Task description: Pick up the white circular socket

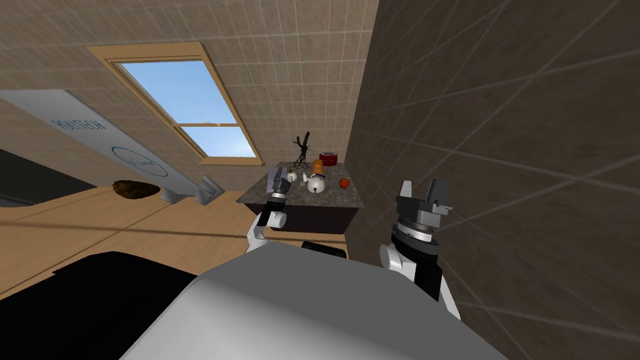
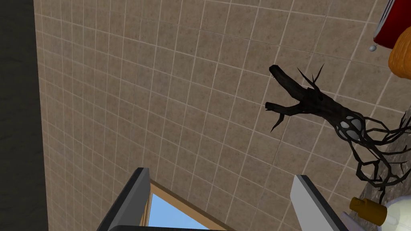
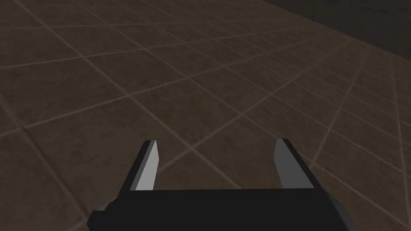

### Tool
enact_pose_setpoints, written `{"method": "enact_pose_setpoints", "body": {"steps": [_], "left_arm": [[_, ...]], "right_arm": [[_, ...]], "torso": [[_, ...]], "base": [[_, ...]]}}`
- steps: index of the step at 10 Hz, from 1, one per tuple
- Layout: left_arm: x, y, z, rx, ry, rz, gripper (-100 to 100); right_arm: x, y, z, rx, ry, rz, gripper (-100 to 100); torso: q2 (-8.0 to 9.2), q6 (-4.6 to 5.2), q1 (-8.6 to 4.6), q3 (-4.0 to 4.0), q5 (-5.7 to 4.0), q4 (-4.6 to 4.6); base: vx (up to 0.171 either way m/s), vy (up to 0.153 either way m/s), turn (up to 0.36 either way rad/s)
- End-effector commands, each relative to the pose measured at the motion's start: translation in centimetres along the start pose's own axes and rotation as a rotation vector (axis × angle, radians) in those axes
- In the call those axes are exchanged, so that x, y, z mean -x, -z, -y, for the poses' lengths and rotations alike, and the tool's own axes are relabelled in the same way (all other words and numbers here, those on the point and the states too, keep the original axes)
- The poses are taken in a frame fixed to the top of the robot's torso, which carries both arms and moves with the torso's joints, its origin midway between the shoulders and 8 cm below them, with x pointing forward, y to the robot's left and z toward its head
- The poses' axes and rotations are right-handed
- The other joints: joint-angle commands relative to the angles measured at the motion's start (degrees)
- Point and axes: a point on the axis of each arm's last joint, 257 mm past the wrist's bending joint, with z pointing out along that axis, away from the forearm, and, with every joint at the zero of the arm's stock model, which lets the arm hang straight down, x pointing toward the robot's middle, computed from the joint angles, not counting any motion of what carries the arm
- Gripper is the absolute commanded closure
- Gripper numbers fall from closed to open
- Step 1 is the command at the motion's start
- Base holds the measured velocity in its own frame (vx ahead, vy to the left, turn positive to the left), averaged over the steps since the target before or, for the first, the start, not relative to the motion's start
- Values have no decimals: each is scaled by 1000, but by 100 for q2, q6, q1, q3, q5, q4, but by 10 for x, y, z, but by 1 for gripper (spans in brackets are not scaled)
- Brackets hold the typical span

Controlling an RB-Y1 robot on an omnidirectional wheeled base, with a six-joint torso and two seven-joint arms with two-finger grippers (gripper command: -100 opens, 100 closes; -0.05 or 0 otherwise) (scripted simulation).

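Observation:
A dark speckled counter (image 1: 331, 197) stands in the corner ahead. A small white round thing (image 1: 292, 176) with a brownish cap sits near its left side; in the left wrist view it lies just beside one fingertip (image 2: 395, 212). I cannot tell whether it is the socket. A larger white round thing (image 1: 316, 184) with a blue mark sits mid-counter. My left gripper (image 1: 279, 182) (image 2: 220, 174) reaches over the counter's left edge, open and holding nothing. My right gripper (image 1: 422, 187) (image 3: 215, 141) is raised by the dark tiled wall, open and holding nothing.
On the counter also stand a black branch ornament (image 1: 302, 150) (image 2: 321, 108), a red pot (image 1: 328, 157), an orange thing (image 1: 318, 165) and a red apple (image 1: 344, 182). A dark tiled wall (image 1: 500, 156) runs close on the right. A window (image 1: 187, 106) is back left.

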Motion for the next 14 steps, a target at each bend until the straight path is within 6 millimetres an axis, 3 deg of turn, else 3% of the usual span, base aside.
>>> {"method": "enact_pose_setpoints", "body": {"steps": [1, 14], "left_arm": [[7, -9, -14, 42, 14, 9, -100], [35, -51, -105, 343, 109, 70, -100]], "right_arm": [[0, 0, 0, 0, 0, 0, 0], [0, 0, 0, 0, 0, 0, 0]], "torso": [[0, 0, 0, 0, 0, 0], [-15, 1, 2, -9, 1, -4]], "base": [[-64, 26, -64], [-46, 17, -61]]}}
